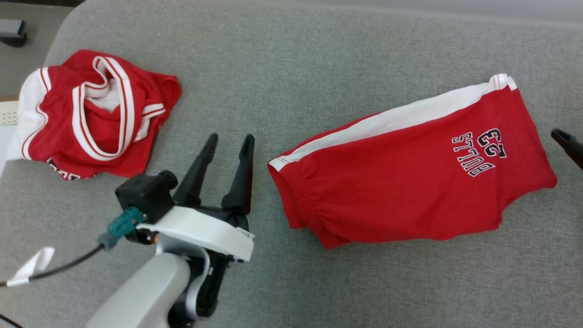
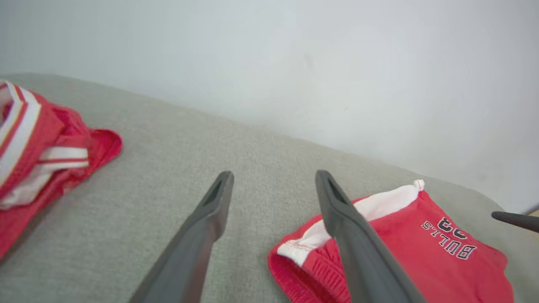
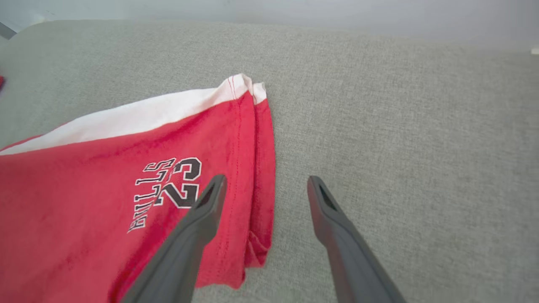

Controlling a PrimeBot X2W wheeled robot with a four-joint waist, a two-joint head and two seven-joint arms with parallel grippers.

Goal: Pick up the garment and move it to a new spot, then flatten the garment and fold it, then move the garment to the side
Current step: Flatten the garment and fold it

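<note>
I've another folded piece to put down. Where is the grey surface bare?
Bare: the grey surface behind the shorts, and the near strip in front of them. Crowded: between the crumpled jersey and the shorts, where the open left gripper is.

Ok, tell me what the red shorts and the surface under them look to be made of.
Red shorts: soft matte knit, probably cotton jersey, judging by the gathered waistband and limp creases. Grey surface: coarse matte woven fabric, upholstery-like, with a visible flecked weave.
</note>
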